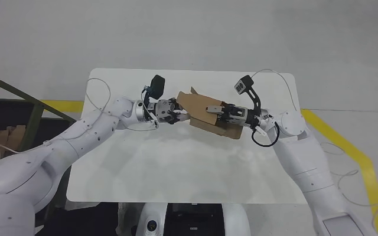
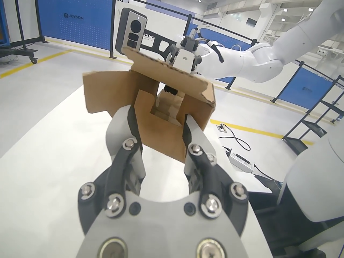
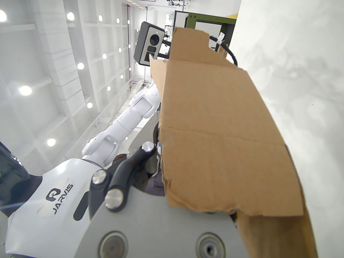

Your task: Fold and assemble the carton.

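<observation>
The carton (image 1: 207,118) is squared up, its flaps left unfolded; left fingers (image 2: 117,132) are spread about one flap (image 2: 161,138), right fingers (image 1: 212,109) pinched on a wall.

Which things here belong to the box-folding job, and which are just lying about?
In the job: carton, left gripper, right gripper, white table.

Lying about: floor cable, grey power box, blue partition panels, green frame.
</observation>
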Tool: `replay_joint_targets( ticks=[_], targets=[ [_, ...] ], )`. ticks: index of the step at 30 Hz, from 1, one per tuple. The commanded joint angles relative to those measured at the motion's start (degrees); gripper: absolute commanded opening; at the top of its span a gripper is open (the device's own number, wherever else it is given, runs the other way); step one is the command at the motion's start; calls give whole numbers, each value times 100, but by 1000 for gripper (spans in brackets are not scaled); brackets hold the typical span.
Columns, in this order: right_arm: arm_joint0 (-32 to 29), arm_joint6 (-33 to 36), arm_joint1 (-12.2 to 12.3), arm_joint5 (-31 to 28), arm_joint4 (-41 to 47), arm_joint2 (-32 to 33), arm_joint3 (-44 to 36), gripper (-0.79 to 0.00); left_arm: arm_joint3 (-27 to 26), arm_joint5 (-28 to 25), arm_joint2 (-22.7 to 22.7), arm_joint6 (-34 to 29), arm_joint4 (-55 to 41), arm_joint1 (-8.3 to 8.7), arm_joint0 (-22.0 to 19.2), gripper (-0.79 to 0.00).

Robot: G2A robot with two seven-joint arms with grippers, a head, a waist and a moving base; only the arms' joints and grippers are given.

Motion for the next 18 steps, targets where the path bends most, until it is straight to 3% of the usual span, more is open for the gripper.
replay_joint_targets(
  ticks=[1,11,18],
  targets=[
    [-7,2,2,-15,10,11,4,-785,35,0,0,35,-68,20,10,0],
    [-60,78,25,-39,79,98,3,-785,212,0,-6,400,-498,168,-22,0],
    [-85,238,36,-73,125,109,-6,-785,331,0,-15,318,-1029,196,-49,0]
  ],
)
